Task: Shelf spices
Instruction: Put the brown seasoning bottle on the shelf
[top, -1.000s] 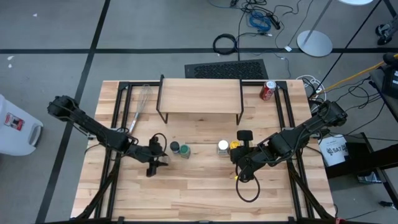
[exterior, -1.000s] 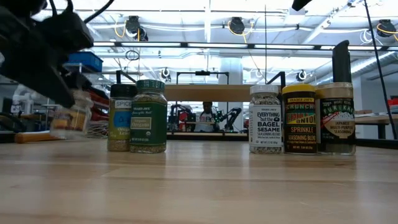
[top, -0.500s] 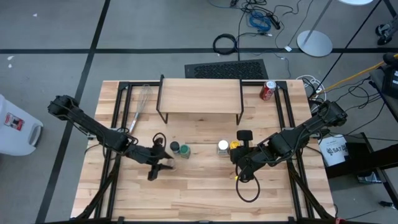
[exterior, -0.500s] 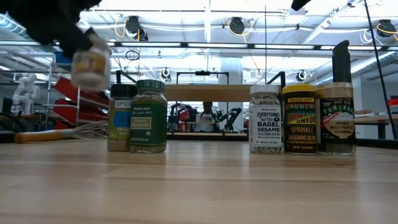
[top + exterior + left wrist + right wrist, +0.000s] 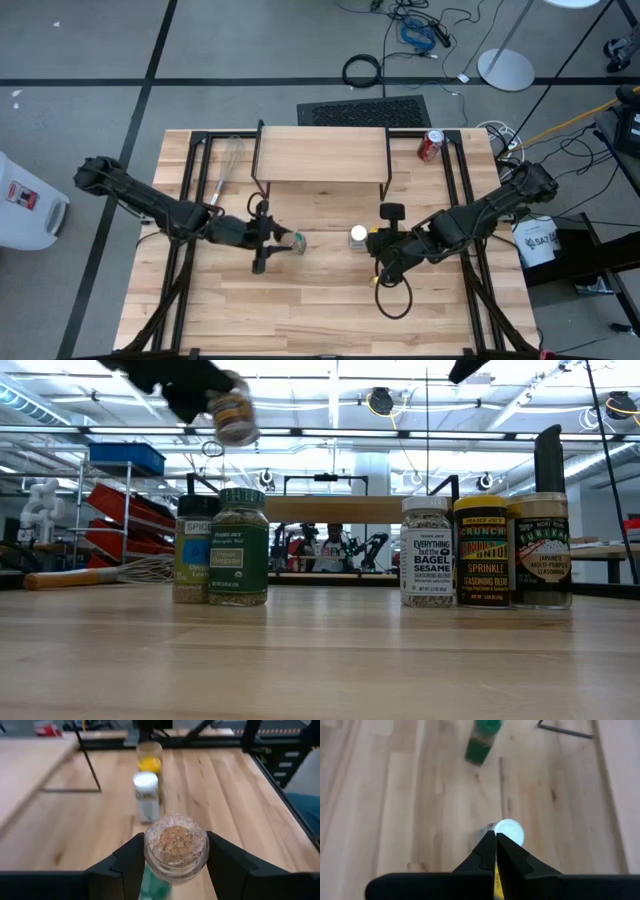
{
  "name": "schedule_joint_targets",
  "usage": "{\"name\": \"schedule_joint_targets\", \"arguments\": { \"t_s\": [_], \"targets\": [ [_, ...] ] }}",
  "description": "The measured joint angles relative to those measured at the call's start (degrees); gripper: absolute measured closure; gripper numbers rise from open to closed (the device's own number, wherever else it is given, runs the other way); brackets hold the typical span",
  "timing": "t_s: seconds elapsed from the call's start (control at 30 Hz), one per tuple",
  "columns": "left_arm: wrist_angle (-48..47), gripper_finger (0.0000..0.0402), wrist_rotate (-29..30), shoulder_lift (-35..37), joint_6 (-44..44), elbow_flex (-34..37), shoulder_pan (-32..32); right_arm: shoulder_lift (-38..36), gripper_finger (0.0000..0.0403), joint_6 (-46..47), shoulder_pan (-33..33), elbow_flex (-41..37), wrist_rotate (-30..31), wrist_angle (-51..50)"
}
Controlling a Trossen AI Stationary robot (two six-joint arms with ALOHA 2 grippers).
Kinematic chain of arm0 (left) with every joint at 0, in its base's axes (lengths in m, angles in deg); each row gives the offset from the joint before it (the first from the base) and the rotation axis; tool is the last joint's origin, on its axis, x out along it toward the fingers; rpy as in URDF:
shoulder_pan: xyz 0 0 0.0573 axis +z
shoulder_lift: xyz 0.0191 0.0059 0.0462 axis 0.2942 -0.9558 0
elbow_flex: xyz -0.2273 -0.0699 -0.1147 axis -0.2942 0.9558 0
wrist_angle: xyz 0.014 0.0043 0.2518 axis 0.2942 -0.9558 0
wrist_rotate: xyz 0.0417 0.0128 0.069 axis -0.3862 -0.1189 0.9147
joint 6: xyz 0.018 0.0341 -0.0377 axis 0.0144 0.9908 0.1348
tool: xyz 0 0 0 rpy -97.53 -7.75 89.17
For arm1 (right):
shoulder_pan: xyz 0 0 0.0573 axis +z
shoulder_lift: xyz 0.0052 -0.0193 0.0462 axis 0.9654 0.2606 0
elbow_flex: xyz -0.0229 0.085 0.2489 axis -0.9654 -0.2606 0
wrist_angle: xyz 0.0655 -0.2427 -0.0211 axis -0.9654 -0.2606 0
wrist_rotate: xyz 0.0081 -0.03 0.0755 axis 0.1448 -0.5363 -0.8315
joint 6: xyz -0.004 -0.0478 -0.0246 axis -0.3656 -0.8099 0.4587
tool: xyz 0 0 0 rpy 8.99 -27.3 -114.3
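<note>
While my left claw (image 5: pixel 175 865) clamps one small glass spice jar (image 5: pixel 176 845) by its round sides, lifted clear above the green-lidded jar (image 5: pixel 238 545), the item reads light, rigid, smooth-walled, likely breakable; hold low across the body, never the lid. Shelf (image 5: pixel 322 155): bare, beyond. White-lidded jar (image 5: pixel 358 235) and yellow jar (image 5: pixel 149 764): standing on the tabletop. Right claw (image 5: pixel 495 842): closed, empty, over the white lid.
</note>
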Motion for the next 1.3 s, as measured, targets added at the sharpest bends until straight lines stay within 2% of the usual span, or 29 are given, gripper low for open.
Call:
{"name": "schedule_joint_targets", "arguments": {
  "t_s": [0.23, 0.53, 0.73, 0.9, 1.1, 1.3],
  "targets": [
    [0.0, 0.0216, -1.1, 0.0, 5.5, -5.1, 5.2, 0.0, 0.0403, -2.6, -2.4, 0.0, 7.3, 4.7],
    [0.2, 0.0217, -1.4, 0.0, 7.7, -8.1, 10.8, 0.0, 0.0393, -7.5, -6.4, -4.4, 6.4, 21.2],
    [4.8, 0.0217, -5.5, 0.0, 7.7, -8.1, 13.4, 0.0, 0.0331, -13.5, -11.4, -10.4, 2.1, 34.5],
    [7.9, 0.0217, -8.2, 0.0, 7.8, -8.1, 16.0, 0.0, 0.0262, -17.5, -15.2, -11.5, -5.8, 41.6],
    [7.5, 0.0217, -10.2, -0.3, 7.6, -8.1, 19.3, 0.0, 0.0193, -18.7, -17.4, -11.4, -9.3, 41.8],
    [7.7, 0.0217, -11.9, -2.5, 6.6, -8.1, 19.8, 0.0, 0.016, -19.1, -18.2, -11.4, -9.5, 43.3]
  ]
}}
